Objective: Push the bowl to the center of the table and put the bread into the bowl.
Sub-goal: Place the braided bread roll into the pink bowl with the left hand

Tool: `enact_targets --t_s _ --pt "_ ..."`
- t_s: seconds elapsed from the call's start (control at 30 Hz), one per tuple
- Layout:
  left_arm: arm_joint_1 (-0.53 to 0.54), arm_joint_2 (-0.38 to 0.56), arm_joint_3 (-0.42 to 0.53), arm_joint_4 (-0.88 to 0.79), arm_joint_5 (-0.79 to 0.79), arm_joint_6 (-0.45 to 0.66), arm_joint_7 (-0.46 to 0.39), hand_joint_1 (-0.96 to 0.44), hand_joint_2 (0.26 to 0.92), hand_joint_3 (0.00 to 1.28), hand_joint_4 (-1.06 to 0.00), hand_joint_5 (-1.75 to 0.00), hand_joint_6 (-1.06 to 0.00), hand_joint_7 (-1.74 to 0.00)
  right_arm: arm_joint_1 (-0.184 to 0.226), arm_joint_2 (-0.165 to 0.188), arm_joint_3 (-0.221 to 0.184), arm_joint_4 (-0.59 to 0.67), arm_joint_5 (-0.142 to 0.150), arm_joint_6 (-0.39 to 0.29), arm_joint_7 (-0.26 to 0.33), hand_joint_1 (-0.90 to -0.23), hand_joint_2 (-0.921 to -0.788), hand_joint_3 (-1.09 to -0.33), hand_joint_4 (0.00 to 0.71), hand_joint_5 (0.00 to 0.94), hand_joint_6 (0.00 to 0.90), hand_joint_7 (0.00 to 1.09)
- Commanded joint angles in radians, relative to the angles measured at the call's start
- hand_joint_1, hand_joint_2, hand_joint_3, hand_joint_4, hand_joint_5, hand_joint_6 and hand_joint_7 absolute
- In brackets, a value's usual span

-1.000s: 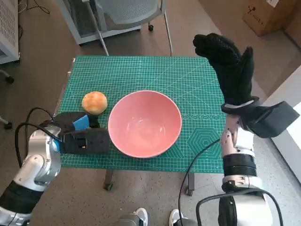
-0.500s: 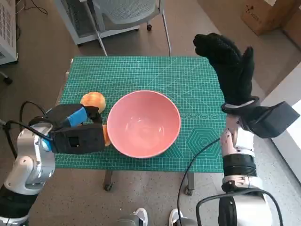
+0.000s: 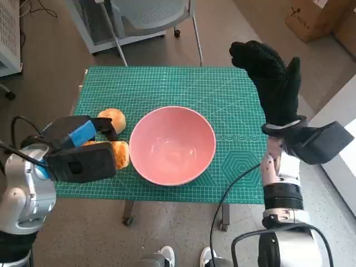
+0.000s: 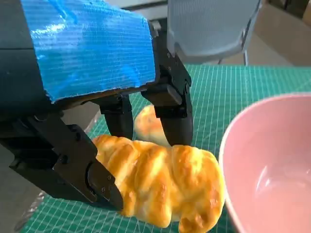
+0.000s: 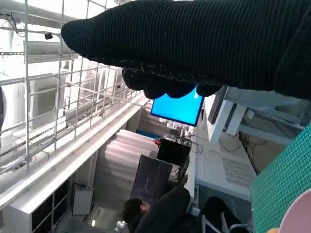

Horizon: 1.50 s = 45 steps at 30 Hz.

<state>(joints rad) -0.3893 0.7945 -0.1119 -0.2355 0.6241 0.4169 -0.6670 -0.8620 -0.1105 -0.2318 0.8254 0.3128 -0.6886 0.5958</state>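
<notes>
The pink bowl (image 3: 172, 146) stands upright near the middle of the green mat (image 3: 222, 94). My left hand (image 3: 83, 153) holds a golden croissant-shaped bread (image 3: 119, 154) just left of the bowl's rim, a little above the mat. In the left wrist view the black fingers (image 4: 175, 111) clamp this bread (image 4: 165, 187) from both sides, with the bowl (image 4: 272, 165) beside it. A round bun (image 3: 113, 118) lies on the mat behind the hand, also seen as the bun (image 4: 148, 127) past the fingers. My right hand (image 3: 272, 78) is raised over the mat's right side, fingers stretched, holding nothing.
A grey chair (image 3: 150, 16) stands behind the table and a cardboard box (image 3: 311, 16) sits on the floor at the back right. A white cabinet (image 3: 8, 33) is at the far left. A person (image 5: 155, 208) sits in the background of the right wrist view.
My left hand has risen from the mat's front left with the croissant-shaped bread in its fingers and now hangs beside the bowl. Bowl, bun and right hand stay put.
</notes>
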Motion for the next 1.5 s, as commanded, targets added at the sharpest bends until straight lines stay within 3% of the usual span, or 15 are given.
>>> enact_targets --t_s 0.03,0.23,0.57,1.03,1.5 --pt "-0.021 0.025 0.037 -0.043 -0.015 -0.002 -0.011 0.00 0.912 0.05 -0.73 -1.17 -0.67 -1.07 0.028 0.002 0.000 0.005 0.007 0.014 -0.001 -0.566 -0.921 -0.539 0.246 0.001 0.357 0.01" --pt "-0.074 0.047 0.086 -0.089 -0.036 0.009 -0.032 0.00 0.909 0.04 -0.73 -1.19 -0.69 -1.03 0.030 0.001 0.000 0.000 0.009 0.014 0.001 -0.567 -0.921 -0.538 0.241 0.000 0.356 0.01" --pt "-0.153 0.030 0.111 -0.144 0.007 0.056 0.021 0.00 0.896 0.05 -0.76 -1.17 -0.72 -1.00 0.037 -0.002 -0.001 -0.005 0.010 0.013 0.000 -0.570 -0.921 -0.538 0.240 0.000 0.356 0.01" --pt "-0.265 -0.095 -0.007 -0.168 -0.019 0.053 0.019 0.00 0.891 0.05 -0.77 -1.08 -0.72 -1.08 0.036 -0.004 0.001 0.000 -0.003 0.007 -0.012 -0.569 -0.921 -0.541 0.241 0.000 0.355 0.01" --pt "-0.365 -0.230 -0.171 0.001 -0.002 -0.005 0.035 0.00 0.898 0.04 -0.77 -1.10 -0.70 -1.07 0.053 -0.016 -0.003 -0.018 0.004 0.011 -0.006 -0.577 -0.921 -0.541 0.240 0.000 0.359 0.01"
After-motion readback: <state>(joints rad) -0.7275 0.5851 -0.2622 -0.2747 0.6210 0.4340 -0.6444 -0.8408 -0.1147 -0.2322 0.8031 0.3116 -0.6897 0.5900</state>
